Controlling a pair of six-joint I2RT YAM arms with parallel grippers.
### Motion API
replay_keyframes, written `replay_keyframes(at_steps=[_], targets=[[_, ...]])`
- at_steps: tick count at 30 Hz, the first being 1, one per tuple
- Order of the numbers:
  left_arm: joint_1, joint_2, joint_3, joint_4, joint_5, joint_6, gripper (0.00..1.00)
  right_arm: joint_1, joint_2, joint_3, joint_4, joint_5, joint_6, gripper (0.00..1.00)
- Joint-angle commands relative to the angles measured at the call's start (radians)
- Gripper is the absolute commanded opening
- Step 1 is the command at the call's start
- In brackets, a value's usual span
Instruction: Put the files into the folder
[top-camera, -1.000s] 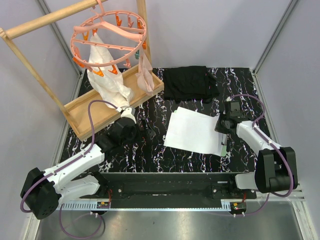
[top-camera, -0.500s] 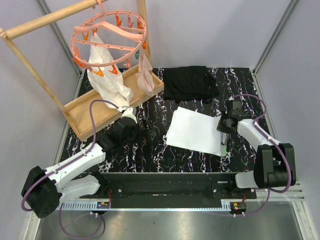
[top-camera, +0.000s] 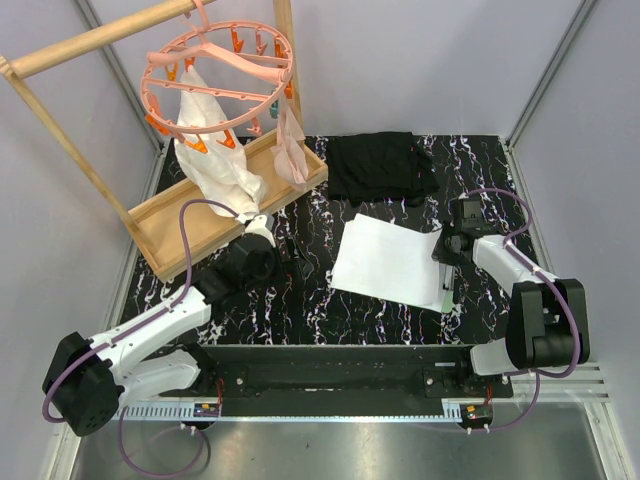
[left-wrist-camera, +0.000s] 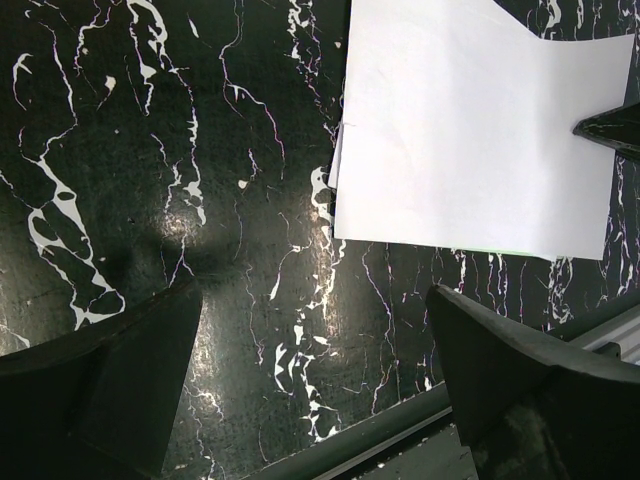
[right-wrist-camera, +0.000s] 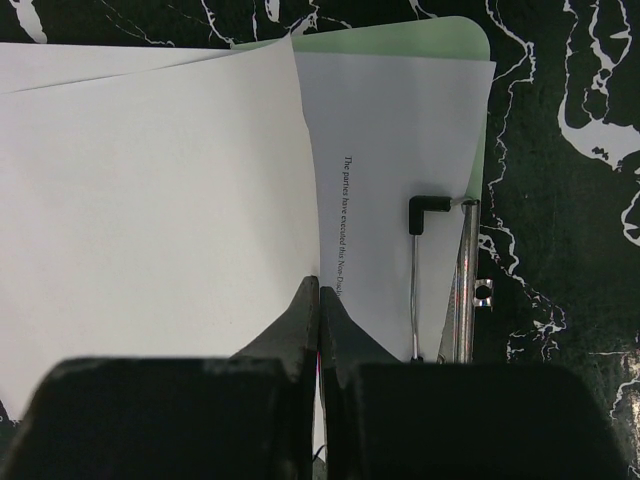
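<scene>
- The files (top-camera: 388, 262) are lying as a loose white stack on the right half of the table (top-camera: 300, 300), slightly fanned, with the top sheet skewed off the one beneath it
- Through the right wrist camera I am reading one line of small black print on the lower sheet, just beside the top sheet's edge
- The folder (right-wrist-camera: 430, 35) is lying flat under the files, showing only as thin mint-green margins past the sheets' edges
- Its clip (right-wrist-camera: 462, 280), a metal bar with a black-tipped wire, is resting on the lower sheet by the right edge
- The right gripper (right-wrist-camera: 318, 292) is clenched on the edge of the top sheet, its fingers meeting with the paper between them, down at table level
- The left gripper (left-wrist-camera: 312, 300) is hanging released over bare marble, jaws spread wide, left of the files and apart from them
- A black cloth (top-camera: 380, 165) is lying folded at the far side, just beyond the files
- At far left a wooden tray (top-camera: 160, 230) is sitting at an angle, and a pink clip hanger (top-camera: 215, 60) above it is holding a white garment (top-camera: 220, 165)
</scene>
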Motion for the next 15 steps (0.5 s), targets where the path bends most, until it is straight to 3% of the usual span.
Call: replay_keyframes(at_steps=[1, 7, 8, 10, 11, 14, 15], targets=[[-0.004, 0.002, 0.004, 0.053, 0.012, 0.009, 0.99, -0.006, -0.001, 0.036, 0.031, 0.027, 0.019, 0.00], [-0.004, 0.011, 0.004, 0.068, 0.036, 0.014, 0.99, -0.008, 0.002, 0.039, 0.026, 0.007, 0.024, 0.00], [-0.004, 0.016, 0.006, 0.073, 0.042, 0.015, 0.99, -0.009, -0.001, 0.039, 0.020, 0.007, 0.028, 0.20], [-0.003, 0.031, 0.012, 0.084, 0.065, 0.023, 0.99, -0.008, -0.020, 0.044, -0.008, 0.013, 0.025, 0.44], [-0.004, 0.042, 0.018, 0.088, 0.074, 0.026, 0.99, -0.009, -0.026, 0.059, -0.021, 0.025, 0.021, 0.63], [-0.007, 0.095, 0.052, 0.094, 0.140, 0.047, 0.99, -0.019, -0.040, 0.088, -0.068, 0.082, 0.015, 0.89], [-0.010, 0.121, 0.069, 0.096, 0.148, 0.051, 0.99, -0.028, -0.041, 0.091, -0.074, 0.082, 0.016, 0.93]])
